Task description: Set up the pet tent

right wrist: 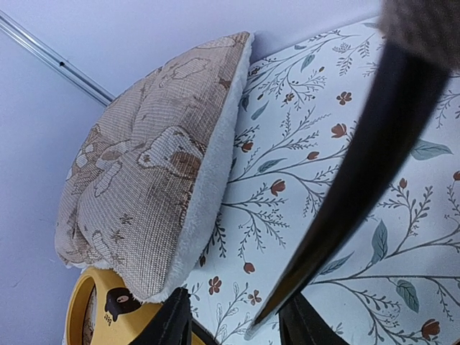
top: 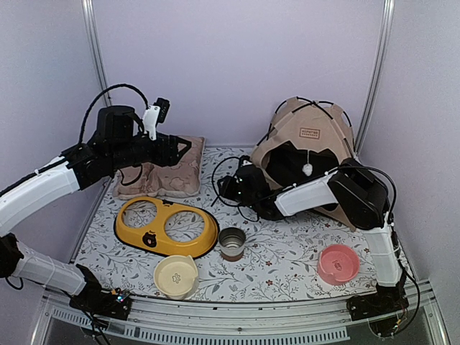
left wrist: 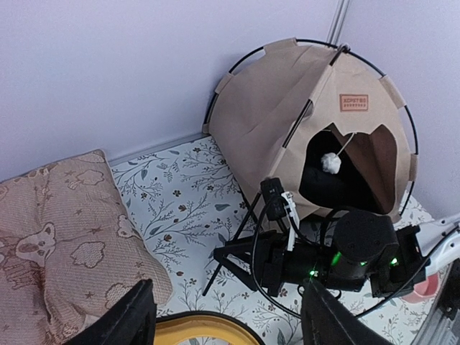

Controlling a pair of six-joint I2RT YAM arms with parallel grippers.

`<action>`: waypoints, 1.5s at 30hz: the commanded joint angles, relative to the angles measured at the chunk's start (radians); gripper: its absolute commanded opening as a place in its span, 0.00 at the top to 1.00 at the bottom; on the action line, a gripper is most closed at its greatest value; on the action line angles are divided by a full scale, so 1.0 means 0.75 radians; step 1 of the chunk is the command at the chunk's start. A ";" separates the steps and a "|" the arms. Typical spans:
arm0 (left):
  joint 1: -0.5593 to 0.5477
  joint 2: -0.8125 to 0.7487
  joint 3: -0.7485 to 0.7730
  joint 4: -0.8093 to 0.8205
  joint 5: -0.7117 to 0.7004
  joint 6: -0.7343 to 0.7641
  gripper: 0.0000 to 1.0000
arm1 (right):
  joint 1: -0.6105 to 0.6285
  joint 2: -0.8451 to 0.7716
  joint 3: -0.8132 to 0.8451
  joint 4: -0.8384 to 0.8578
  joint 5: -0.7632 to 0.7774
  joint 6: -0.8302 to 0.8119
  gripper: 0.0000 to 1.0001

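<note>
The left arm [top: 43, 188] goes out from its base to the left edge, bends there, and then rises toward the back and the middle. Its wrist is held high and the left gripper [top: 181, 149] points to the right. Its fingers [left wrist: 133, 316] stand wide apart and hold nothing. The right arm [top: 316, 190] climbs straight up from its base to a raised elbow, then folds back to the left and stretches low. The right gripper [top: 224, 188] points left, and its fingers [right wrist: 172, 325] are partly apart.
</note>
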 commanded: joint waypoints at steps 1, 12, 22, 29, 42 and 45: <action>0.019 -0.001 0.029 -0.020 0.015 0.004 0.31 | -0.019 0.068 0.053 -0.008 0.041 -0.005 0.57; 0.019 0.033 0.061 -0.037 0.029 0.012 0.31 | -0.063 0.182 0.086 -0.050 0.026 0.060 0.57; 0.021 0.039 0.036 -0.027 0.010 0.032 0.31 | -0.077 0.073 0.140 -0.091 -0.006 -0.009 1.00; 0.025 0.060 -0.071 0.117 0.051 0.012 0.31 | -0.092 -0.227 -0.006 -0.157 -0.222 -0.088 1.00; -0.004 -0.007 -0.475 0.708 0.202 -0.135 0.35 | -0.143 -0.650 -0.153 -0.410 -0.578 -0.178 1.00; -0.052 -0.021 -0.610 0.867 0.185 -0.143 0.36 | -0.155 -0.699 -0.158 -0.428 -0.663 -0.158 1.00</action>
